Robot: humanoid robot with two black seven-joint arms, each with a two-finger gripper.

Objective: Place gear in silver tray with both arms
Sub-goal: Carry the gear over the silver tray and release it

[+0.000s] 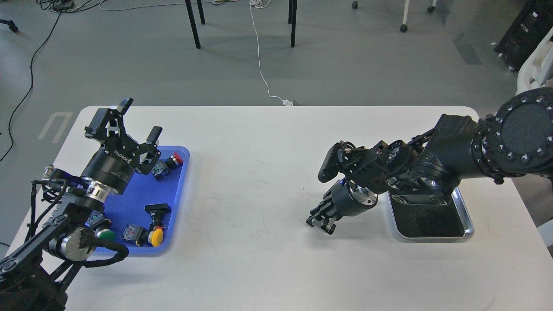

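Note:
The silver tray (469, 225) lies at the table's right, its far end covered by my right arm; the dark bottom that shows is bare. My right gripper (320, 221) hangs low over the white table, left of the silver tray, pointing down and left. It is dark and I cannot tell its fingers apart. My left gripper (128, 125) is open and empty, raised over the far end of the blue plastic tray (179, 203). I cannot pick out a gear in this view.
The blue tray holds several push-button parts, among them a red one (175, 159), a yellow one (156, 236) and a green one (105, 235). The white table (255, 181) lies between the two trays. Chair legs and cables are on the floor beyond.

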